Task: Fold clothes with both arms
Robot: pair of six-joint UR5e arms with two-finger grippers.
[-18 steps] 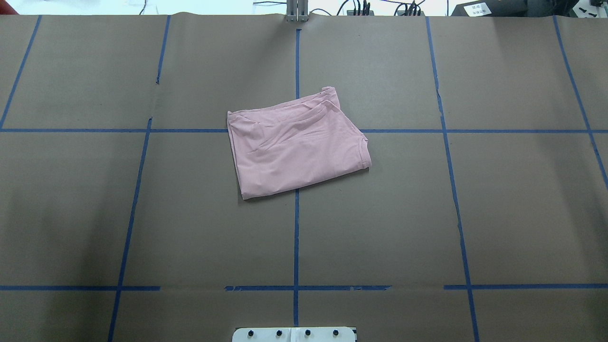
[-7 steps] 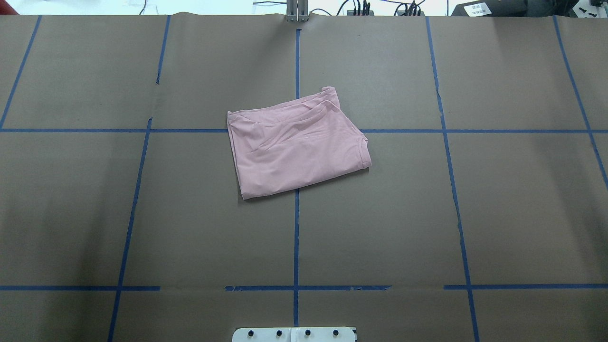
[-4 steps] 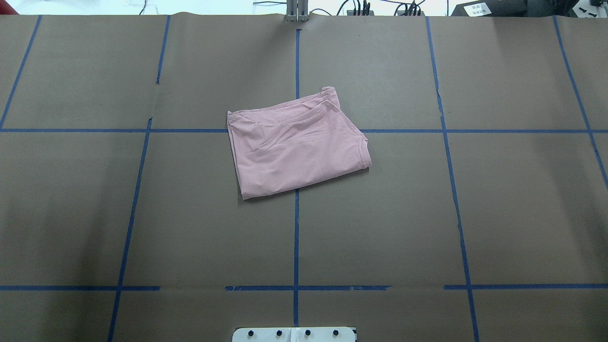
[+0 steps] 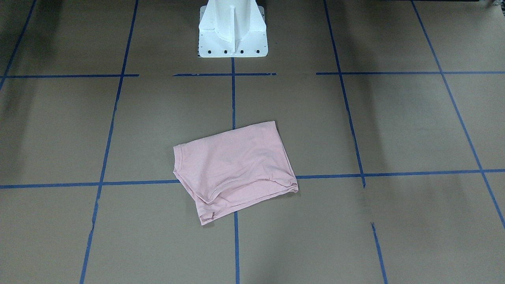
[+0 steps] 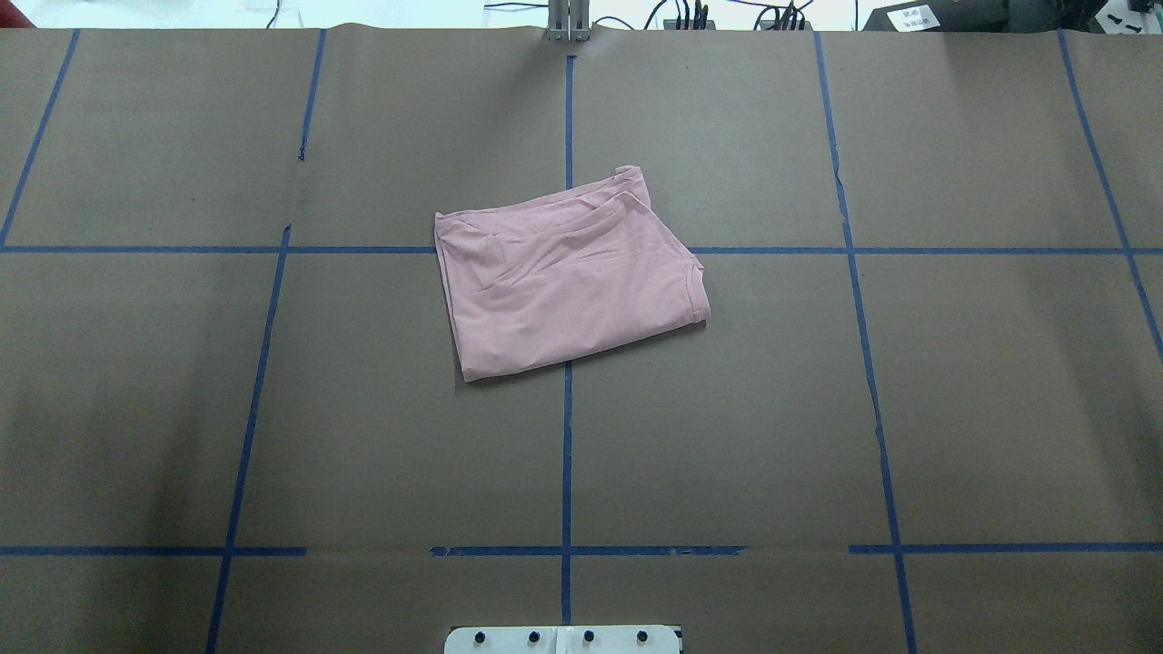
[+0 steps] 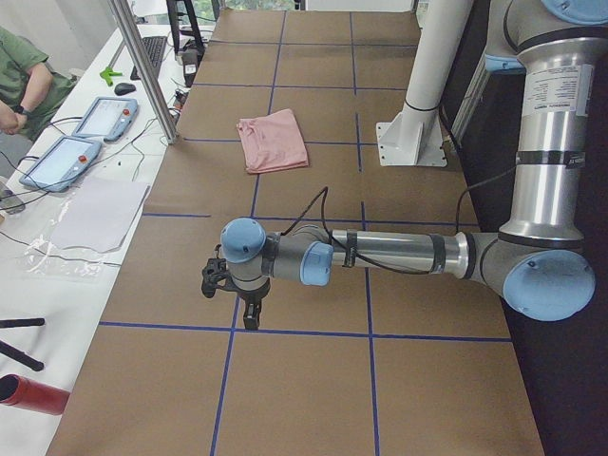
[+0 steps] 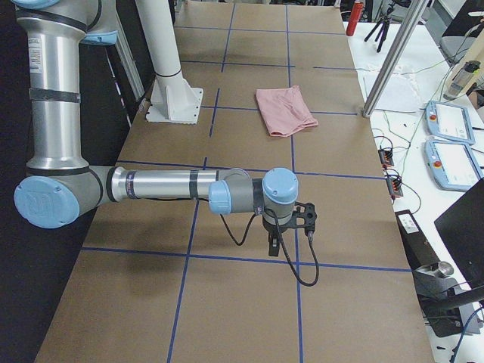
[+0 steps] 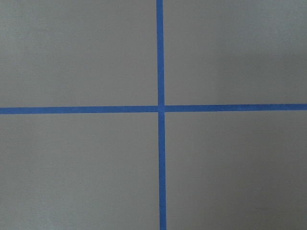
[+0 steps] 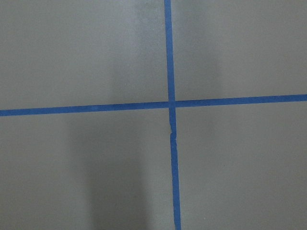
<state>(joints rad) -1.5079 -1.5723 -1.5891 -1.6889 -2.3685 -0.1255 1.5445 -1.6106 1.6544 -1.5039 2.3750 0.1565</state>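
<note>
Nothing has moved since the earlier overhead frames: the folded pale pink T-shirt lies just where it did. The brown paper-covered table, gridded with blue tape lines, bears the white pedestal at the robot's edge. The left arm and right arm stretch low over the table, well out to either side of the pedestal. The T-shirt rests straight out from the pedestal, plain side up, over a tape crossing. The left gripper and right gripper hang well apart from it, no cloth in either; how far their jaws are parted cannot be told.
</note>
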